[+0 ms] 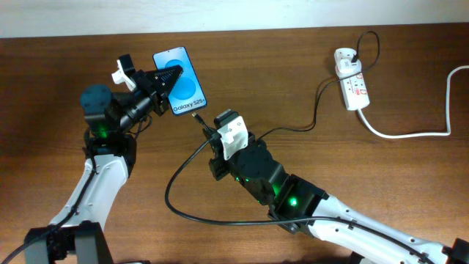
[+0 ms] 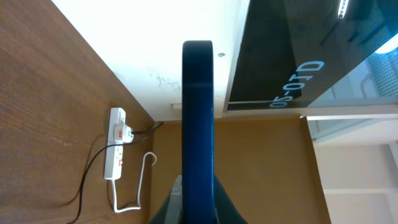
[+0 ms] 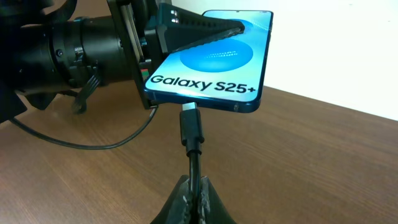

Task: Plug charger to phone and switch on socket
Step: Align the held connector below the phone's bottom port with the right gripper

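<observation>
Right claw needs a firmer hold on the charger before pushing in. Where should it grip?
Probably grip the rigid plug body, not the thin cable, coming from behind along its length: the tip points straight at the phone's bottom edge.
</observation>
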